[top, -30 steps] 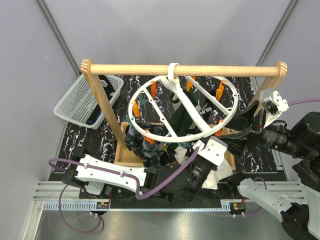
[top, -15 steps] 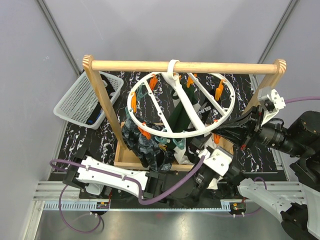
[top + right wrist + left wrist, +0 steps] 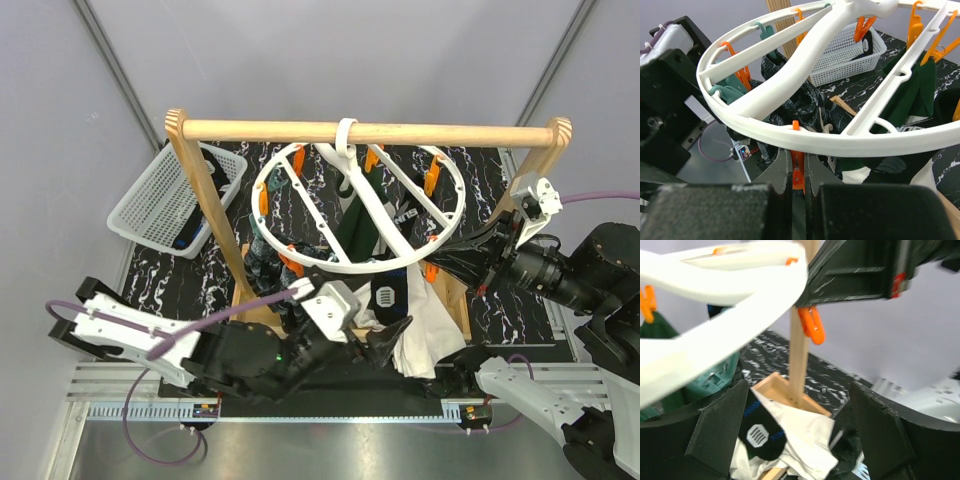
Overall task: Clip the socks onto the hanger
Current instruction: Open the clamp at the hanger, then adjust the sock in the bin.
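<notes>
Marbled tabletop [image 3: 160, 285] below; your right tool [image 3: 437, 268] clamped on peg [image 3: 798, 172] of hanger [image 3: 805, 140], left tool [image 3: 800, 430] apart, empty. Socks [image 3: 264, 270] look soft, light, floppy: pinch one by cuff.

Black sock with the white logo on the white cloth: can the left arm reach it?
Probably yes: the open left gripper faces the black fabric sock with the white logo, lying uncovered on the white cloth.

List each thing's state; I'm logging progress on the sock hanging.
left gripper, open, empty.
right gripper, shut on orange peg.
hanger, hooked over the wooden rail.
dark green sock, clipped, hanging.
white cloth, crumpled, lying loose.
</notes>
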Robot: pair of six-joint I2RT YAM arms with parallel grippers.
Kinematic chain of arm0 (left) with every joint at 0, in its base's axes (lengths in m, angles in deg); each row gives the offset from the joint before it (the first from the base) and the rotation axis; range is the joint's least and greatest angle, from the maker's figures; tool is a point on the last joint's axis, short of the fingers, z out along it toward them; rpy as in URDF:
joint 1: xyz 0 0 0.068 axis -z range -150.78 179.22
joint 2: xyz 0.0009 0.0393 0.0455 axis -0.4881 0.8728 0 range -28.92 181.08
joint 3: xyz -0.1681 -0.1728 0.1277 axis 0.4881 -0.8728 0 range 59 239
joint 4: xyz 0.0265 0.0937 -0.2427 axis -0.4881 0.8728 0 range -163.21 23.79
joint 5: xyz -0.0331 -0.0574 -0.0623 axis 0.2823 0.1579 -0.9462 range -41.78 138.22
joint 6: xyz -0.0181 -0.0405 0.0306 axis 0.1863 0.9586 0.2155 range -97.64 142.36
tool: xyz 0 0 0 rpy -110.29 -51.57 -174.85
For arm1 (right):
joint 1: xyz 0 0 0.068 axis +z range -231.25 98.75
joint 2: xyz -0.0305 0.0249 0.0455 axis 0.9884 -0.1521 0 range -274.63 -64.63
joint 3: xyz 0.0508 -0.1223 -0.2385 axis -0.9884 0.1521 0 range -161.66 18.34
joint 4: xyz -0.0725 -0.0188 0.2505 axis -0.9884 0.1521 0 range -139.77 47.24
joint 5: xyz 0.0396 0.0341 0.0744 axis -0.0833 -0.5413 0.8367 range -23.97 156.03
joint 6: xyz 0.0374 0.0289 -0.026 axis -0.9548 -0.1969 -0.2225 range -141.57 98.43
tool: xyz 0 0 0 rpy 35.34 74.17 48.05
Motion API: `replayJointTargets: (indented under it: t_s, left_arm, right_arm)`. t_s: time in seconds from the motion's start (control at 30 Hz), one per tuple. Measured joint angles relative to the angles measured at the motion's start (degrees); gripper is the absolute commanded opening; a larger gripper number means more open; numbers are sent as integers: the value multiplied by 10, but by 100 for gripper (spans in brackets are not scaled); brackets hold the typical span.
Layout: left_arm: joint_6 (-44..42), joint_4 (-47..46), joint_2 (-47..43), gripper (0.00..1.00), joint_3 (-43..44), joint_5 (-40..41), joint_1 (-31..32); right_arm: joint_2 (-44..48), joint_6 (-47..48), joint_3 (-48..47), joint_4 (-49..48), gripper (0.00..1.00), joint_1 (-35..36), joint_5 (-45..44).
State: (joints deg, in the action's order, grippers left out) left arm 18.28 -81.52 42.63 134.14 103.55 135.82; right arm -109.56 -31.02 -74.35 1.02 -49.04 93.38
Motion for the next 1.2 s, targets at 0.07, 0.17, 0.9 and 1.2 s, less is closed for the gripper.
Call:
replayJointTargets:
  t_s: [0.07, 0.17, 0.9, 1.2]
  left_arm:
    - [11, 31, -28, 85, 0, -43, 0]
    - [23, 81, -64, 84, 0, -103, 0]
    - [-147, 161, -187, 84, 80, -215, 1]
    - [-279, -7, -242, 89, -10, -65, -1]
  right_arm:
    - [1, 0, 3, -1, 0, 0, -4]
    - [6, 0, 14, -4, 0, 0, -12]
    - [24, 0, 49, -15, 0, 0, -30]
    - [28, 0, 64, -17, 0, 0, -33]
